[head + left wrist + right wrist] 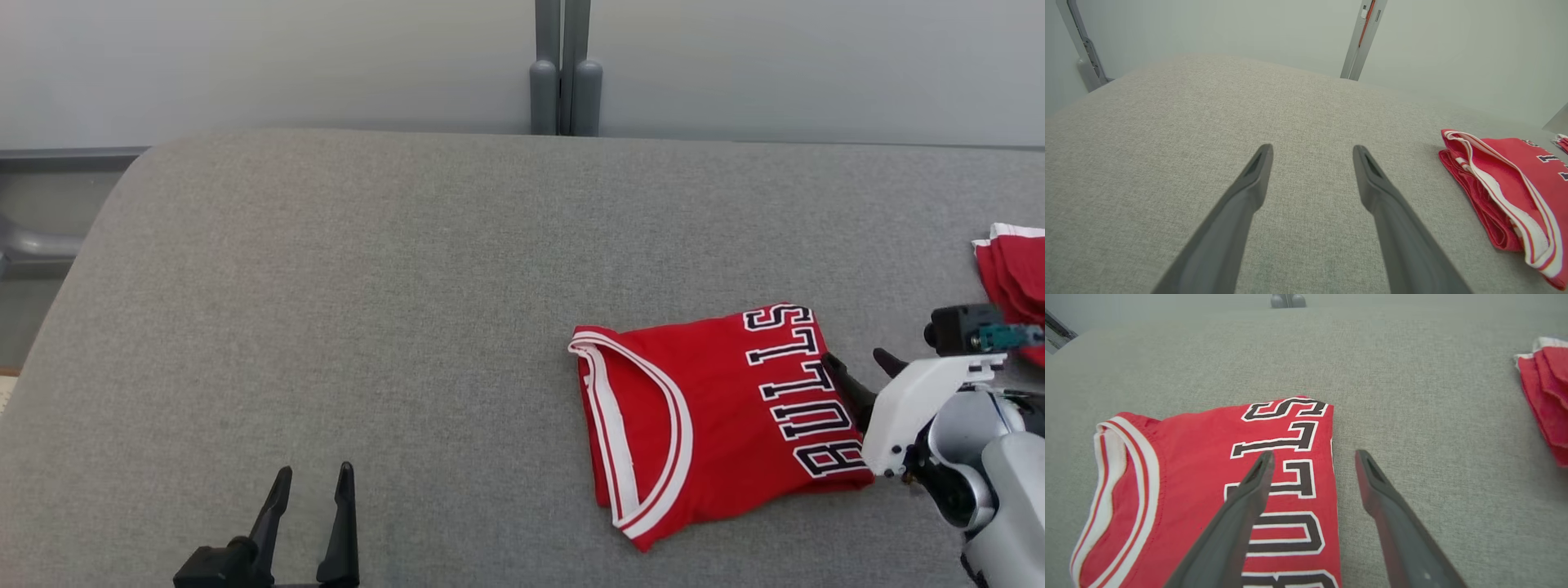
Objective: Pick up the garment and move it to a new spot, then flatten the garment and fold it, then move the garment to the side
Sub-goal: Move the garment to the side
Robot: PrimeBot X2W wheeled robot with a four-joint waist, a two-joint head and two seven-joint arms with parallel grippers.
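Folded red jersey (710,408), right claw (856,358) beside — open

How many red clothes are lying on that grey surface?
2: a folded jersey by the right claw, and a red garment cut off at the right edge; more may be hidden.

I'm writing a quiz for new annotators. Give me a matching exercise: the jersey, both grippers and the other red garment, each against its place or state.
1 jersey
2 left gripper
3 right gripper
4 other red garment

a open, over bare grey surface
b at the far right edge
c folded, lettering up
d open, one finger over the lettering

Pairs: 1-c, 2-a, 3-d, 4-b
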